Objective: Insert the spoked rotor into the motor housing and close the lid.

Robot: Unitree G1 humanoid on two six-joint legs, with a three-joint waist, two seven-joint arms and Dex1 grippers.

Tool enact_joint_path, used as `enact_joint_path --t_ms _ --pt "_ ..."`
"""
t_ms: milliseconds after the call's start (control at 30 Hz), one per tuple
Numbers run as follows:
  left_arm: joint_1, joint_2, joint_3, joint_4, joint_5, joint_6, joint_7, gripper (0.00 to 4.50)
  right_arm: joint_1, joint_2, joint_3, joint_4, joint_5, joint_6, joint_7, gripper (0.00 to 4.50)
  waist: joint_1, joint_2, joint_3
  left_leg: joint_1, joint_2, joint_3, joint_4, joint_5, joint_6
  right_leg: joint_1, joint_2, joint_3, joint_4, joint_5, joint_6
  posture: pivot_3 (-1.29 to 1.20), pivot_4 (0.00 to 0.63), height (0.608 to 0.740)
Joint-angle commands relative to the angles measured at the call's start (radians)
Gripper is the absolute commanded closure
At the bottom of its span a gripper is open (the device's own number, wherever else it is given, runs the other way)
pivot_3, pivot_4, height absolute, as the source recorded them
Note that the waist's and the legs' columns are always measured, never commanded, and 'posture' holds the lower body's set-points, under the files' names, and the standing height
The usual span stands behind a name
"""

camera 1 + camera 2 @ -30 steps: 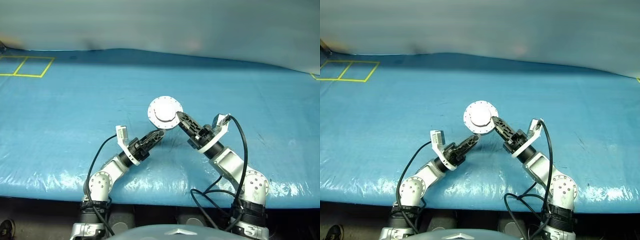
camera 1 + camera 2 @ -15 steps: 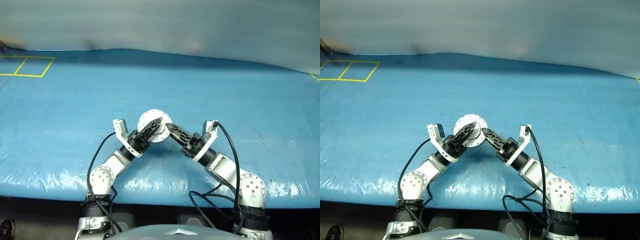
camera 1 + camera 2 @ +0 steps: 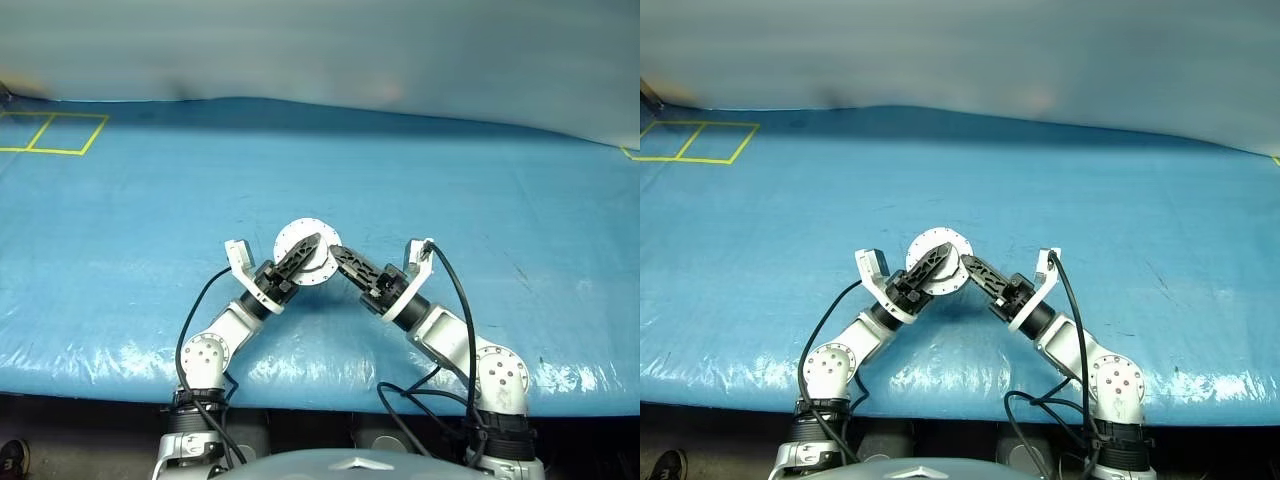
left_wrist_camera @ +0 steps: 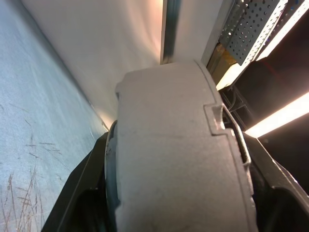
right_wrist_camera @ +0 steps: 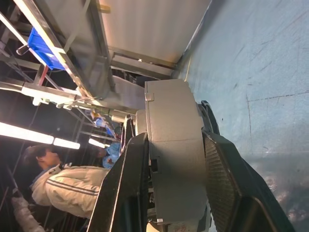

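The motor housing (image 3: 298, 238) is a round light grey puck held up above the blue table, one face with a raised round centre and a ring of small holes turned toward the head camera. In the wrist views its thick grey edge (image 4: 174, 159) (image 5: 174, 145) stands between black fingers. My left gripper (image 3: 312, 246) comes in from the left, its fingers (image 4: 79, 193) pressed against both faces. From the right, my right gripper (image 3: 335, 254) is clamped on the puck's rim, fingers (image 5: 222, 174) on either side. I cannot tell the lid apart from the housing body. The spoked rotor is hidden.
The blue tarp-covered table (image 3: 150, 200) stretches wide around the arms, with a yellow tape square (image 3: 55, 132) at the far left and the front edge (image 3: 100, 375) near the robot. A person in a striped jacket (image 5: 63, 186) stands beyond the table.
My right gripper brought the housing nearer and to the left. My left gripper rose from below it and closed its fingers around the puck.
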Motion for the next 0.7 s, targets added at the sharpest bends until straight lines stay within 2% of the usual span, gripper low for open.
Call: enact_joint_path --t_ms 33,133,167,267,467,567,700 --pt "-0.017 -0.014 -0.011 -0.021 0.006 -0.008 -0.003 1.88 -0.025 0.01 -0.014 -0.02 -0.036 -0.055 -0.005 2.55 0.0 0.0 0.0 0.0 0.0 0.0 0.0 0.0 0.0 0.0 0.0 0.0 0.0 0.0 0.0 0.0 0.15 0.74" --pt "-0.02 -0.019 -0.005 -0.02 0.018 -0.023 0.007 1.88 -0.026 0.008 -0.012 -0.029 -0.05 -0.065 0.007 1.76 0.001 0.0 0.0 0.0 0.0 0.0 0.0 0.0 0.0 0.0 0.0 0.0 0.0 0.0 0.0 0.0 0.15 0.74" --pt "-0.021 -0.021 -0.002 -0.02 0.025 -0.032 0.01 1.88 -0.029 0.012 -0.013 -0.033 -0.07 -0.081 -0.004 1.31 0.0 0.0 0.0 0.0 0.0 0.0 0.0 0.0 0.0 0.0 0.0 0.0 0.0 0.0 0.0 0.0 0.15 0.74" --pt "-0.033 -0.027 0.012 -0.004 0.039 -0.053 0.025 1.88 -0.036 0.024 -0.02 -0.032 -0.128 -0.133 -0.018 0.39 0.0 0.0 0.0 0.0 0.0 0.0 0.0 0.0 0.0 0.0 0.0 0.0 0.0 0.0 0.0 0.0 0.15 0.74" --pt "-0.11 -0.064 0.099 0.076 0.136 -0.244 0.176 1.88 -0.043 0.002 -0.024 -0.015 -0.27 -0.197 -0.026 0.39 0.002 0.0 0.0 0.0 0.0 0.0 0.002 0.0 0.0 0.001 0.0 0.0 0.0 0.001 0.001 0.0 0.15 0.74" --pt "-0.208 -0.048 0.192 0.178 0.194 -0.377 0.318 1.88 -0.044 -0.029 -0.02 -0.017 -0.327 -0.202 -0.016 0.39 0.006 -0.001 0.0 0.0 0.0 0.0 0.002 0.0 0.0 0.001 0.0 0.0 0.0 0.001 0.001 0.0 0.15 0.74" --pt "-0.316 -0.025 0.285 0.278 0.225 -0.48 0.42 1.88 -0.048 -0.039 -0.028 -0.012 -0.378 -0.215 -0.011 0.39 0.01 -0.001 0.001 -0.001 0.0 0.0 0.001 0.0 0.0 0.0 0.0 0.0 -0.001 0.001 0.002 0.0 0.15 0.74"
